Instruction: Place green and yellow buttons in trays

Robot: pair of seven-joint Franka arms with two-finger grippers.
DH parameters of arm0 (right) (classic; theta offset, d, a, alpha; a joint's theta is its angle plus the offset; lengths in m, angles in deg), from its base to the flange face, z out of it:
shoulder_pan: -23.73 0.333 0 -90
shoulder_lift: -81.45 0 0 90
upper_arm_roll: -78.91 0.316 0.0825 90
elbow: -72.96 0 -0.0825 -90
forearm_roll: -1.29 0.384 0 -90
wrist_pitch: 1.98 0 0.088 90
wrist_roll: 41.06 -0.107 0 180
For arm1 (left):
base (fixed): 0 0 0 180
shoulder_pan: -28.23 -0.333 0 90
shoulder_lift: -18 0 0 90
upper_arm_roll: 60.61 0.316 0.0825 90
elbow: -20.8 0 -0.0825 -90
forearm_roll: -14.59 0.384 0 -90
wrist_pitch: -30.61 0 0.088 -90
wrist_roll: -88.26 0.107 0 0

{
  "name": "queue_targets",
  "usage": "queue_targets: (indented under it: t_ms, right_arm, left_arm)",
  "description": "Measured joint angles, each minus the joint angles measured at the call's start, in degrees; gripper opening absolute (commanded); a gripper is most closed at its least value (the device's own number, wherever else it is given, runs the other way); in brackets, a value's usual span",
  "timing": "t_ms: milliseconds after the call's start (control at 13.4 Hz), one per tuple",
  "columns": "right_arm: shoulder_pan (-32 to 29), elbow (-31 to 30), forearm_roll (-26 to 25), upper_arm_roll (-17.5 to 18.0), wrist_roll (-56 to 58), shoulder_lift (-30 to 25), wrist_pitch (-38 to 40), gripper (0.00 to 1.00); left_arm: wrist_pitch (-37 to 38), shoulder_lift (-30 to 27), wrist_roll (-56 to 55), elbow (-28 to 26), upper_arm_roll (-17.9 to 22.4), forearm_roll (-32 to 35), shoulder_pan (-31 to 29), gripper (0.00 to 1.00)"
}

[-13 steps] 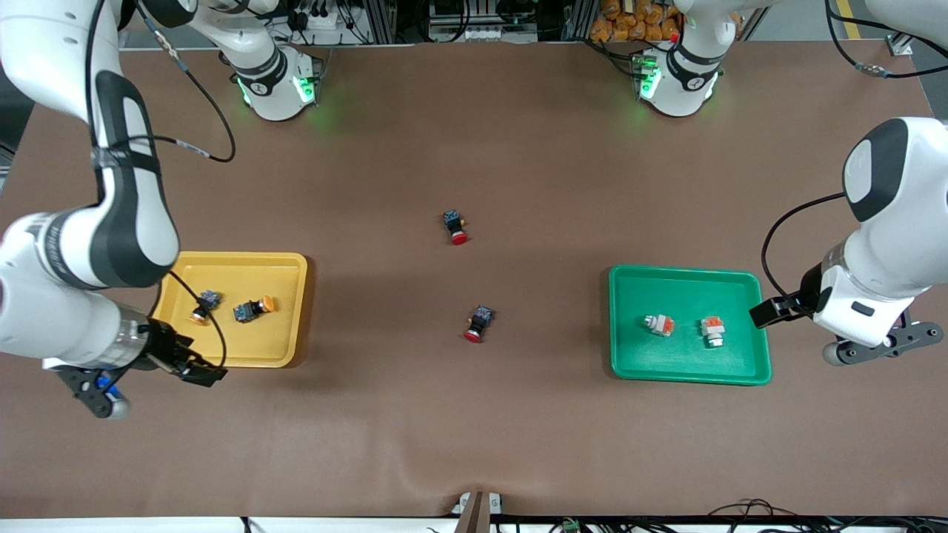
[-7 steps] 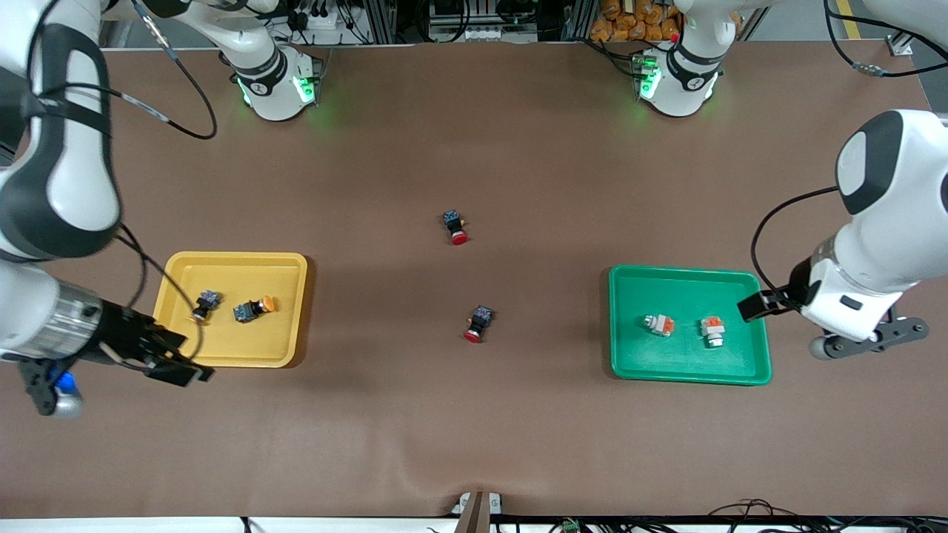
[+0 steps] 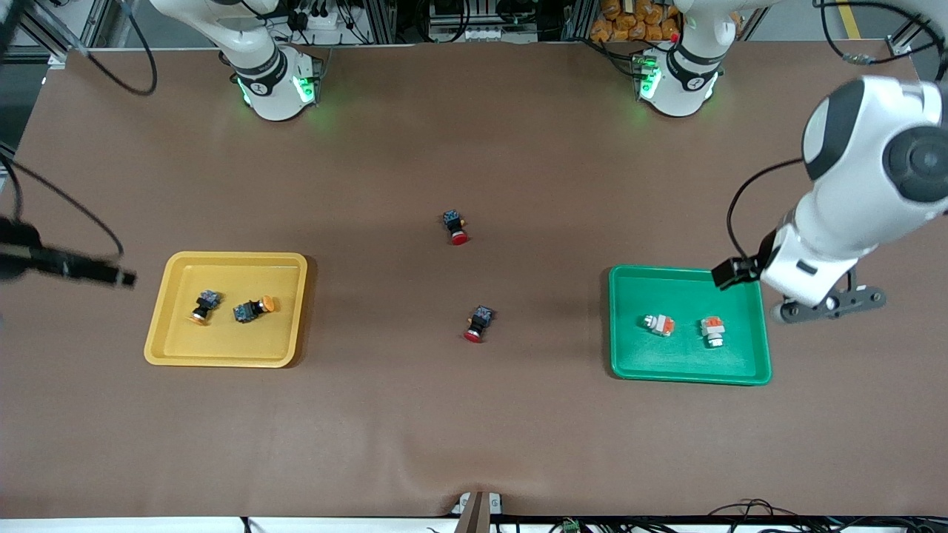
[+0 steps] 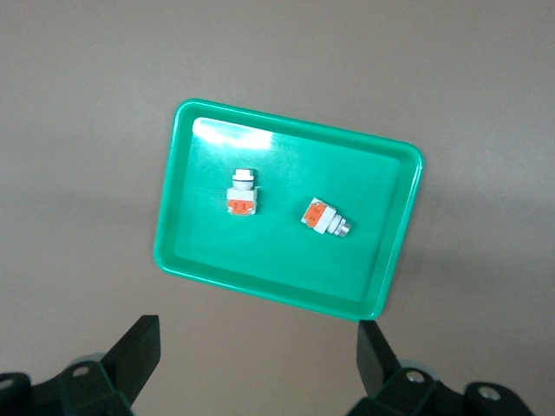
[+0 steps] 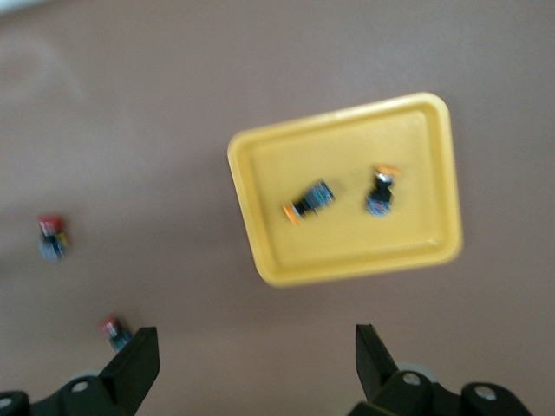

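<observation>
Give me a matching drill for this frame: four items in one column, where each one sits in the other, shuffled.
Items:
1. white-bodied buttons
2. yellow-capped buttons
3. red-capped switches
4. left tool

Places:
A. in the yellow tray
B. on the bare table mat, mid-table
C. open, up over the green tray
D. lying in the green tray

Pairs: 1-D, 2-A, 3-B, 4-C

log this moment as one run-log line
left gripper: open, above green tray | right gripper: open, above yellow tray | trays: two buttons each | table: two red-capped switches
</observation>
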Motion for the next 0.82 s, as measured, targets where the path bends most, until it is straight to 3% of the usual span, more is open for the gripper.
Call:
queue_targets:
  t_ms: [298,595,818]
  right_arm:
    - [0.6,-5.1,-8.6,0.0,12.6,-8.6,2.0,1.00]
    - [0.3,-22.7,-9.8,-0.2,16.2,-21.3,-8.1,1.00]
    - [0.1,-27.1,-10.0,-0.3,19.3,-24.7,-10.6,1.00]
  left_arm:
    - [1.2,-4.7,3.7,-1.2,0.1,-0.2,-0.1,1.00]
    - [4.8,-6.6,6.4,0.2,0.4,-1.4,-0.5,1.00]
    - [7.7,-8.4,7.2,2.1,0.2,-2.3,-0.4,1.00]
